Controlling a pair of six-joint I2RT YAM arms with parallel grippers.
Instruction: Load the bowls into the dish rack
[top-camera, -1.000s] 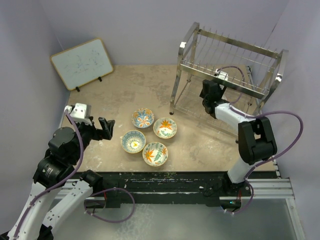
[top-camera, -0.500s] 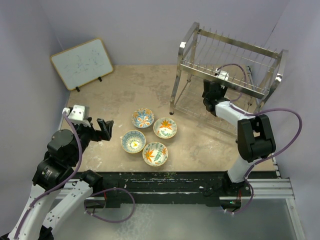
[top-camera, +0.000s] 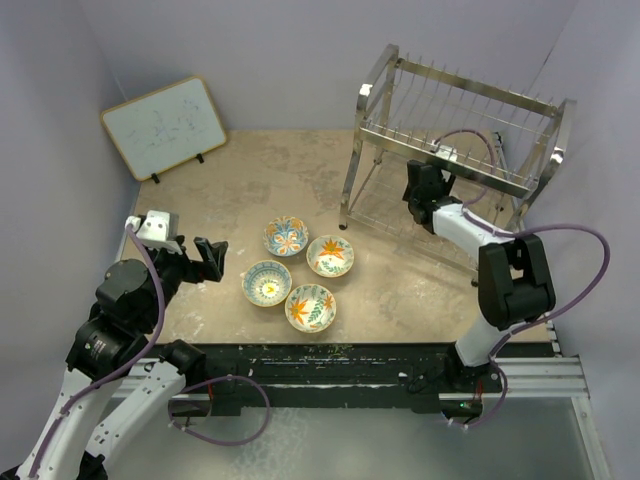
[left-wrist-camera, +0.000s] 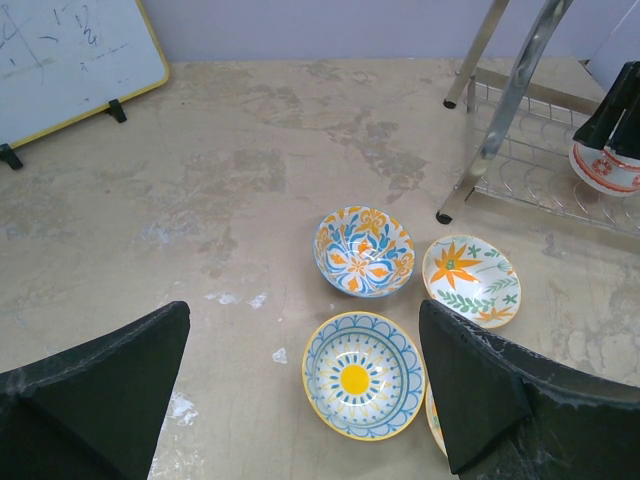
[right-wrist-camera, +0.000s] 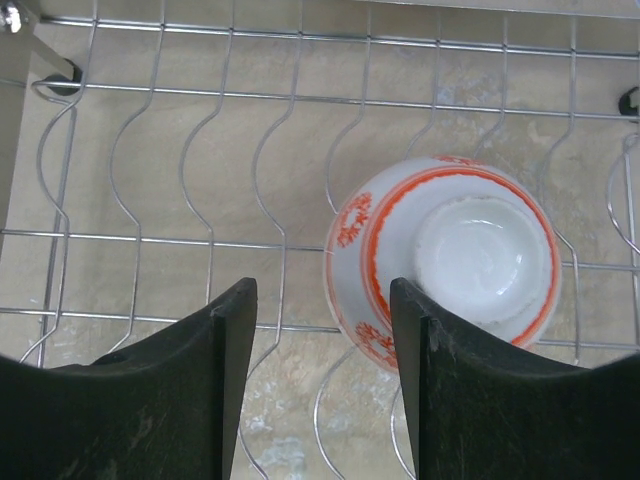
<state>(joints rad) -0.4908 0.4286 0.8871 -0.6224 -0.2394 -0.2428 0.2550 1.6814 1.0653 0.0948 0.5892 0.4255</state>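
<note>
Four bowls sit grouped on the table: a blue-orange one (top-camera: 285, 237) (left-wrist-camera: 363, 250), an orange-flower one (top-camera: 330, 255) (left-wrist-camera: 470, 281), a blue one with a yellow centre (top-camera: 267, 282) (left-wrist-camera: 363, 374), and a leaf-patterned one (top-camera: 311, 307). A fifth, red-orange rimmed bowl (right-wrist-camera: 450, 260) (left-wrist-camera: 605, 168) lies upside down on the lower wires of the dish rack (top-camera: 455, 150). My right gripper (right-wrist-camera: 322, 290) (top-camera: 417, 203) is open inside the lower tier, its right finger (right-wrist-camera: 470, 390) next to that bowl. My left gripper (left-wrist-camera: 303, 320) (top-camera: 210, 258) is open and empty, hovering left of the group.
A wood-framed whiteboard (top-camera: 165, 125) (left-wrist-camera: 70, 50) leans at the back left. The rack's chrome legs (left-wrist-camera: 505, 110) stand just right of the bowls. Purple walls close in on three sides.
My right gripper has shifted slightly inside the rack's lower tier. My left arm has stayed still. The bowls on the table have not moved.
</note>
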